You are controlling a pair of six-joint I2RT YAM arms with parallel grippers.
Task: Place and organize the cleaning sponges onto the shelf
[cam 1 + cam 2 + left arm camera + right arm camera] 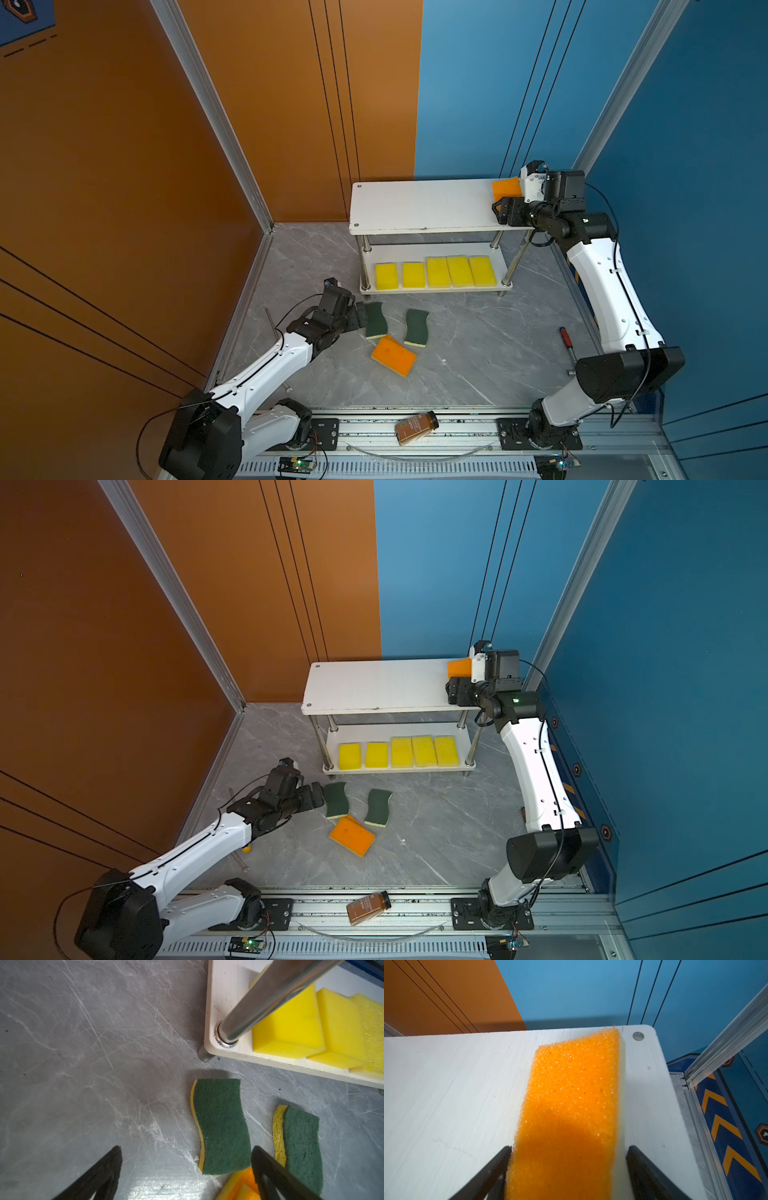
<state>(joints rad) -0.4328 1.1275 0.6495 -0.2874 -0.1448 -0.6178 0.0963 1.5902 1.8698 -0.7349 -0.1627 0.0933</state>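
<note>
Green side up, a wavy sponge [222, 1126] lies just ahead of the left gripper's [186, 1148] wide-spread fingers, a second wavy sponge [301, 1147] and a loose orange sponge [393, 355] past one fingertip. Five yellow sponges [436, 272] line the shelf's [415, 208] lower board. On top, the right gripper's [569, 1149] fingers flank an orange sponge [571, 1095]; whether they grip it is unclear.

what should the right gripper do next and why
Probably ease the sponge down flat with the right gripper, opening a touch wider if needed: the orange sponge is still tilted up on top of the shelf, beside the corner screw, with the gripper straddling it, so it doesn't look fully placed yet.
</note>
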